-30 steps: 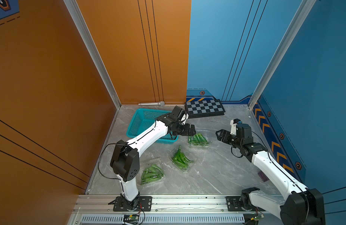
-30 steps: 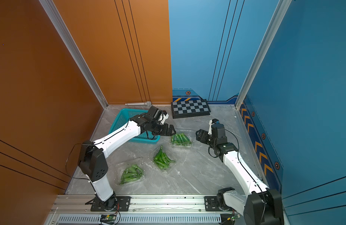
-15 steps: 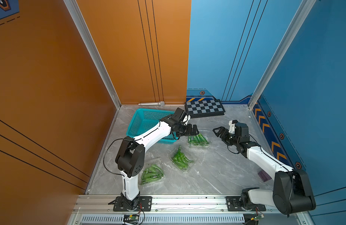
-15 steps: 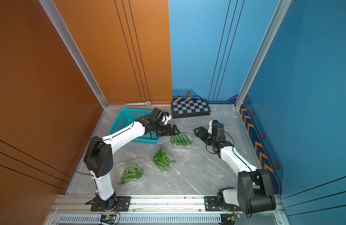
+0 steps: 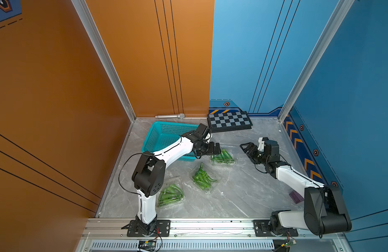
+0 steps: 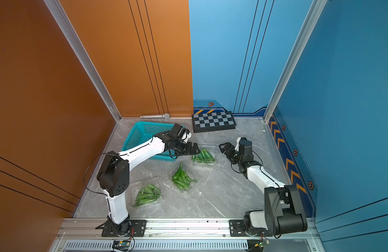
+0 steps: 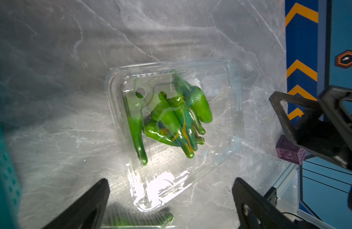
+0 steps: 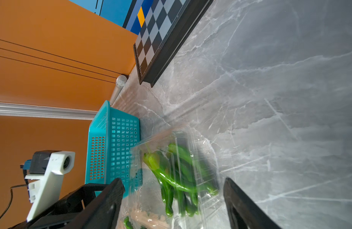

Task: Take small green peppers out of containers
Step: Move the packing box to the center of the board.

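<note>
Flanking far container (image 5: 226,160), both empty: left hand (image 5: 217,150) wide open, right hand (image 5: 244,148) open too. Better pin one side, then lift lid (image 7: 216,89) slowly.

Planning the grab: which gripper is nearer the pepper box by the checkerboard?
Left. The left gripper is at the clamshell box edge; the right gripper stands apart, opposite.

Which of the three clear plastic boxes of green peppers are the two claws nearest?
The rearmost clear box, next to the teal perforated basket; it alone lies between the left gripper and right gripper.
</note>
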You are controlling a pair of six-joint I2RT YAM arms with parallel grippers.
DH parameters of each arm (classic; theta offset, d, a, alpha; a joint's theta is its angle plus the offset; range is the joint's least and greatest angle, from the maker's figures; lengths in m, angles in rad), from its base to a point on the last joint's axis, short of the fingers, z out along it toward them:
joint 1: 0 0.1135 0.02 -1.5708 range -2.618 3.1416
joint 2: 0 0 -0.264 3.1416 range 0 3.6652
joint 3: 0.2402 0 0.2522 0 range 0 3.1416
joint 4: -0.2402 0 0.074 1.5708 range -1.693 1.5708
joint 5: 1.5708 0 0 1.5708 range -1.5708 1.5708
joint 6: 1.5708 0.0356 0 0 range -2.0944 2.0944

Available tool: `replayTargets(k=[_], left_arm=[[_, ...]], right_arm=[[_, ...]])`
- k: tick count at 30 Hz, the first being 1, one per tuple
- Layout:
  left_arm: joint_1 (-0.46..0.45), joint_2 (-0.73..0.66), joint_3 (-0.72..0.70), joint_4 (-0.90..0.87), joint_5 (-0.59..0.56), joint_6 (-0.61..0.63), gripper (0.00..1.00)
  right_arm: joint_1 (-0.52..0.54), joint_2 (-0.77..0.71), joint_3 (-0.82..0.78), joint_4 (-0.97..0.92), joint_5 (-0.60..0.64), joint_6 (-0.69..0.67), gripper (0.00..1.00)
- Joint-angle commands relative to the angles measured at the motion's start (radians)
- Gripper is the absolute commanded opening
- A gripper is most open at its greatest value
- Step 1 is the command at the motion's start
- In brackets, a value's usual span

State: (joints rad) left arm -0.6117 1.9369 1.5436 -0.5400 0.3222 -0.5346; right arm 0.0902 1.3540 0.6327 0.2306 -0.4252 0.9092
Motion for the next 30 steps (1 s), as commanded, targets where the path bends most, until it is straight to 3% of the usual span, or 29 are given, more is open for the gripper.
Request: replayTargets(k=[1,22,30], left_arm=[[-0.025,0.036,0.045,-0.068,-0.039,0.037,0.99],[-0.086,0.139,0.207,-0.069,0.006,-0.007,0.99],[-0.131,0.235,0.339,-0.068,0.074,-0.012,0.99]], right_arm=[[-0.019,-0.031,-0.023,0.046,-0.015,0.024,0.81],[-0.118,-0.108,-0.084,0.011,-0.078,-0.013,0.81],[-0.171,-0.176,-0.087,-0.055,-0.099,-0.040,0.81]])
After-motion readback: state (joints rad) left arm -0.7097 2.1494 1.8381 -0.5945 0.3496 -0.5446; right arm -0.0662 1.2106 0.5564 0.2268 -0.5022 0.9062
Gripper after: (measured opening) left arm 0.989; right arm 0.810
